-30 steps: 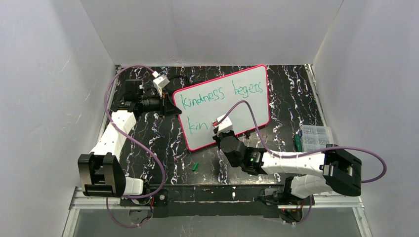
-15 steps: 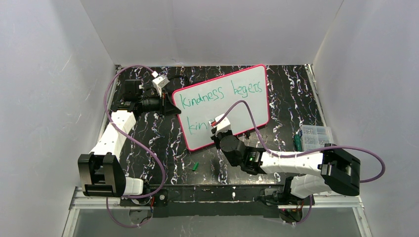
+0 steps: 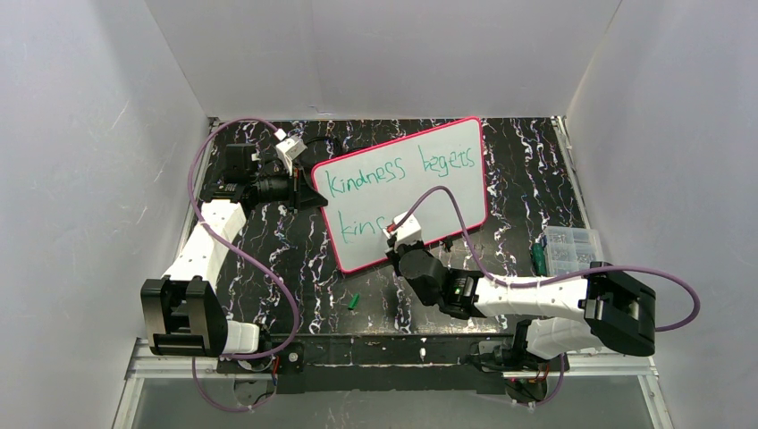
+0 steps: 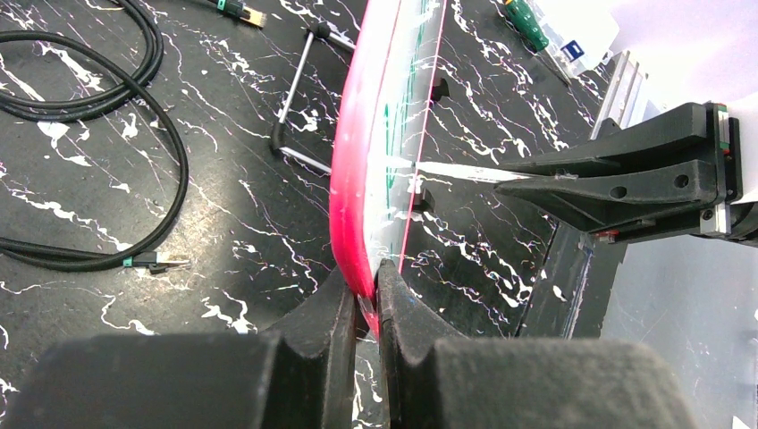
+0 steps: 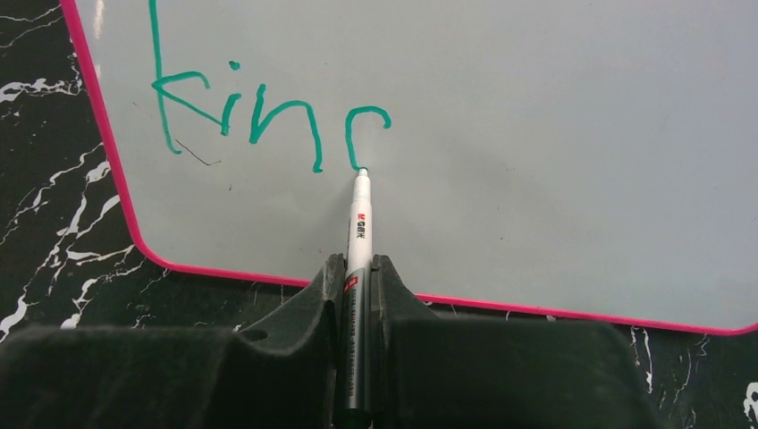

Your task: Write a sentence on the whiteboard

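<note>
Where the sentence point(image 3: 362, 183) stands on the whiteboard point(image 5: 554, 134), the top view gives a full first line, "kindness begets". Only the right wrist view resolves the second line: "kin" plus an open curve, with the tip of the marker point(image 5: 359, 214) touching the curve's lower end and the right gripper point(image 5: 359, 264) clamped on the barrel. The left wrist view alone shows the board edge-on, mid-table, with the left gripper point(image 4: 366, 284) pinching its pink rim over the black marbled table point(image 3: 295, 250).

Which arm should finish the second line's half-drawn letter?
Right. The right gripper holds the marker, tip on the whiteboard at the sentence's last stroke; the left gripper is clamped on the board's rim, steadying it.
</note>
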Controlling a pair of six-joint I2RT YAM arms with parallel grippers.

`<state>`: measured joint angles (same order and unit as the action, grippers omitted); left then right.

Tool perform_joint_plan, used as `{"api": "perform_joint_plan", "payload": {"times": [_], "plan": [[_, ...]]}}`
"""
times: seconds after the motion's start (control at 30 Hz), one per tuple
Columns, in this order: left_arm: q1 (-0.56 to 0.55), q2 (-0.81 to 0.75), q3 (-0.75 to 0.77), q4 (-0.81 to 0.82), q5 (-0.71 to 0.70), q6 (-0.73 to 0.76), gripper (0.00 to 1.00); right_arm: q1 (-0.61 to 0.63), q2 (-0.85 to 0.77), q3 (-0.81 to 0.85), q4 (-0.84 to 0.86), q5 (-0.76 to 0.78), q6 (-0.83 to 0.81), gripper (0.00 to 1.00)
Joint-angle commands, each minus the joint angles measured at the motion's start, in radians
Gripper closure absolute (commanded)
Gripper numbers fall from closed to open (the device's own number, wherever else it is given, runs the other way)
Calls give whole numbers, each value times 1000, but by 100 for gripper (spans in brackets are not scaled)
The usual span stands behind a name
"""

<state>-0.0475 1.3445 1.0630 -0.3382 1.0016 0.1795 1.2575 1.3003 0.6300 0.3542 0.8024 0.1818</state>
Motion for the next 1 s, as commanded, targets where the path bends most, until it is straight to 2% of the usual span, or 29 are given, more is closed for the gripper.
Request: {"api": "perform_joint_plan", "payload": {"times": [0.0, 0.3, 0.6, 0.97], "plan": [[5, -41, 16, 28, -26, 57, 100, -6, 7, 37, 39, 88, -45, 99], [4, -41, 17, 28, -25, 58, 100, -42, 15, 83, 164, 99, -161, 99], [4, -40, 18, 28, -26, 58, 100, -79, 25, 103, 175, 55, -178, 99], [4, -39, 18, 28, -26, 58, 100, -53, -1, 21, 52, -11, -9, 99]]}}
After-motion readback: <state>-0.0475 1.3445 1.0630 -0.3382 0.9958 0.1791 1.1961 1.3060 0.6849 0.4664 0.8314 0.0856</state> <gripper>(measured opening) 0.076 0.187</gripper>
